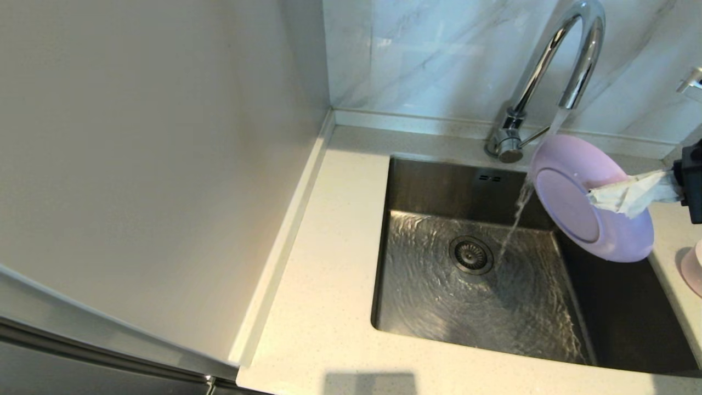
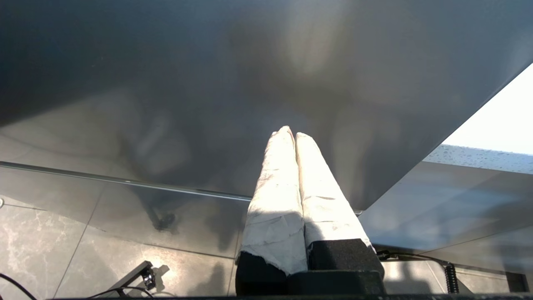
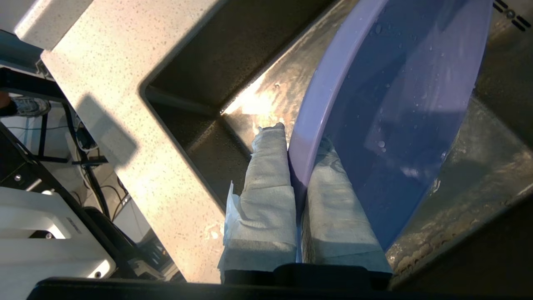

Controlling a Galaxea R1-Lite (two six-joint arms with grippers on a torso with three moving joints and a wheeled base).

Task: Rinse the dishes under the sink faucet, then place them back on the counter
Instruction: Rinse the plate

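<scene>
Water (image 1: 515,216) from faucet (image 1: 554,60) ripples across sink (image 1: 439,285) beside claw-held lilac plate (image 1: 581,186).

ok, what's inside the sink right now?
Rippling water over the sink floor, the drain strainer, and the faucet stream. The tilted lilac plate in the right gripper hides the right back corner.

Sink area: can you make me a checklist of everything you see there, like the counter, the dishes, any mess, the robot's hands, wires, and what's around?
Surface: speckled off-white counter around the steel sink; water rippling in it.
Job's things: faucet running; lilac plate tilted on edge beside the stream; pink dish on the counter at the right edge.
Clutter: nothing seen.
Grippers: right gripper shut on the plate's rim; left gripper shut, empty, parked away from the sink.
Cables: some on the floor.
Surroundings: marble wall, plain side panel.
</scene>
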